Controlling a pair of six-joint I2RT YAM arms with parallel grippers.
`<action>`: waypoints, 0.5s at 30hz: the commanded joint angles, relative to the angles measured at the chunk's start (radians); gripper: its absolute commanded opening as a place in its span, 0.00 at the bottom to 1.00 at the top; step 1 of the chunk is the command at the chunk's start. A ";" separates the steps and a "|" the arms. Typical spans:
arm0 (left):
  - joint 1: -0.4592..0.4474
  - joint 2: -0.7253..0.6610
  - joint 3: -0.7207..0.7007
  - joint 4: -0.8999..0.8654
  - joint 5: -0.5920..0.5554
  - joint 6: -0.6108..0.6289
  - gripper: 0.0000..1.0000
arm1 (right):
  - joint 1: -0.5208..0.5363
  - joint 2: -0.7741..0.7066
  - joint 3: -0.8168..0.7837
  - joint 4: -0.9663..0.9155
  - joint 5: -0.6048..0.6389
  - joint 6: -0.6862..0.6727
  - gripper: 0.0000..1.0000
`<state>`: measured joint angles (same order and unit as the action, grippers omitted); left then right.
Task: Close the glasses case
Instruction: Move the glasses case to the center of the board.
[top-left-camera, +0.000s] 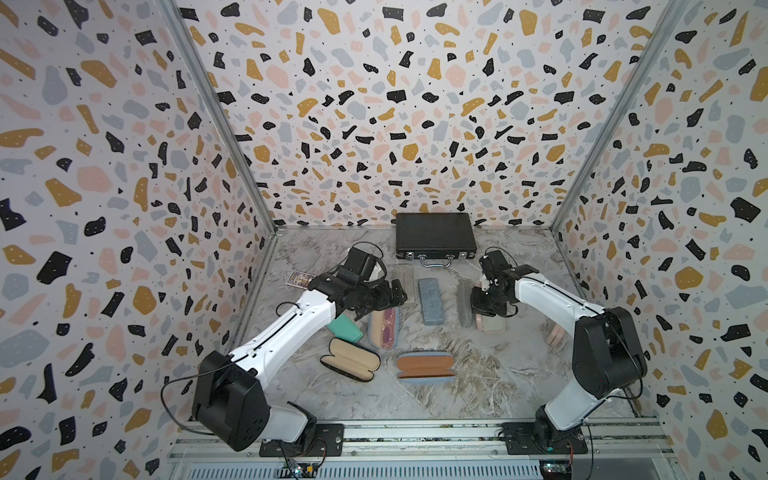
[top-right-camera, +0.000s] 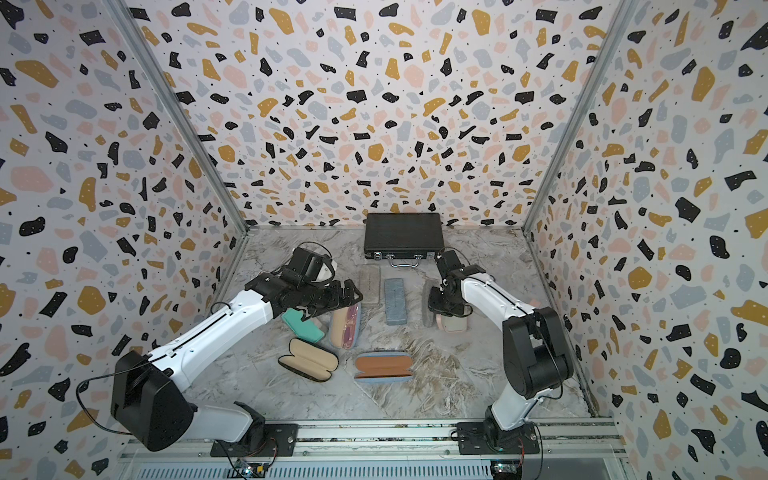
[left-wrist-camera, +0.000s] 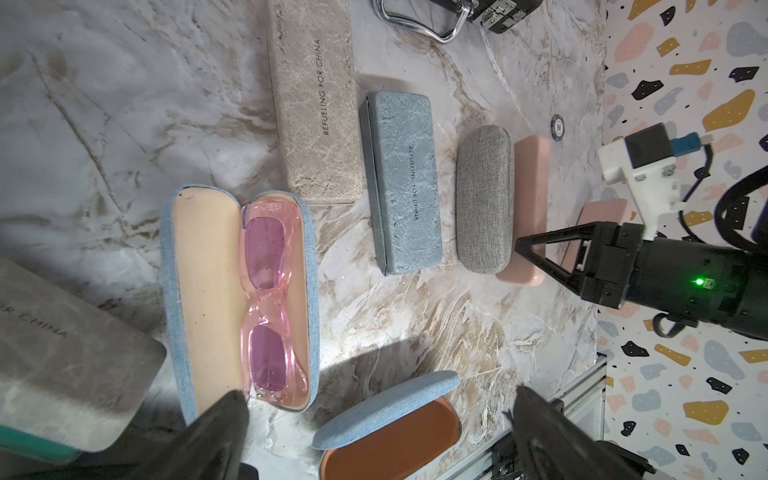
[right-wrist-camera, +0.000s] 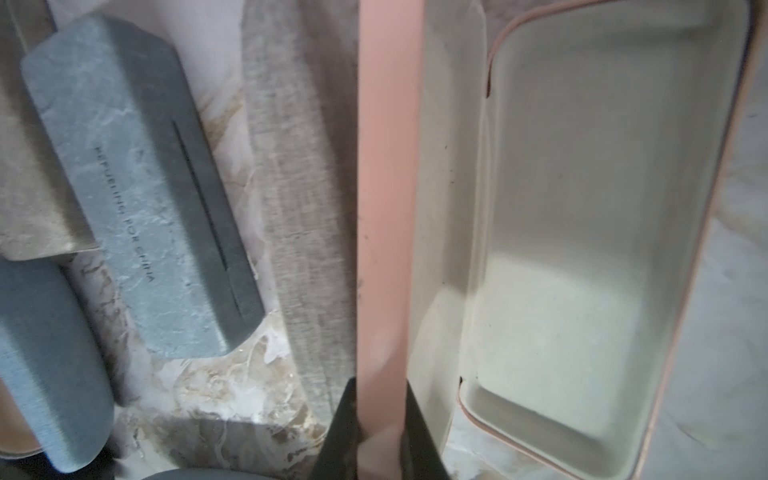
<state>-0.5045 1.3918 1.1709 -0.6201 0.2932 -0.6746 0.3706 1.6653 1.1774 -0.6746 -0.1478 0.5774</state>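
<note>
The pink glasses case (top-left-camera: 491, 325) lies open on the marble table (top-left-camera: 490, 374), right of centre and just beside a closed grey fabric case (top-left-camera: 464, 303) on its left. In the right wrist view, the right gripper (right-wrist-camera: 380, 415) is pinched nearly closed on the edge of the case's raised pink lid (right-wrist-camera: 382, 208), one finger on each side. The cream-lined tray (right-wrist-camera: 582, 228) lies empty beside it. The left gripper (top-left-camera: 390, 293) hangs with its jaws spread wide and grips nothing. It hovers left of centre over the far end of an open denim-blue case (top-left-camera: 384, 328) holding pink sunglasses (left-wrist-camera: 268, 299). Between the two arms lies a closed blue-grey marbled case (top-left-camera: 430, 301). Nearer the front are an open black case (top-left-camera: 351, 359) and an open orange-lined case (top-left-camera: 424, 365). A black briefcase (top-left-camera: 434, 237) sits at the far wall.
</note>
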 joint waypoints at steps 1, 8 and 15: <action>0.010 -0.029 -0.019 0.000 -0.016 0.005 0.99 | 0.026 0.012 0.044 0.034 -0.008 0.037 0.08; 0.012 -0.044 -0.029 -0.007 -0.020 0.007 0.99 | 0.079 0.065 0.110 0.041 -0.020 0.036 0.09; 0.018 -0.052 -0.031 -0.018 -0.025 0.015 0.99 | 0.115 0.122 0.158 0.068 -0.054 0.047 0.09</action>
<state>-0.4934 1.3666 1.1519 -0.6342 0.2783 -0.6735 0.4709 1.7805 1.2953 -0.6239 -0.1833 0.6109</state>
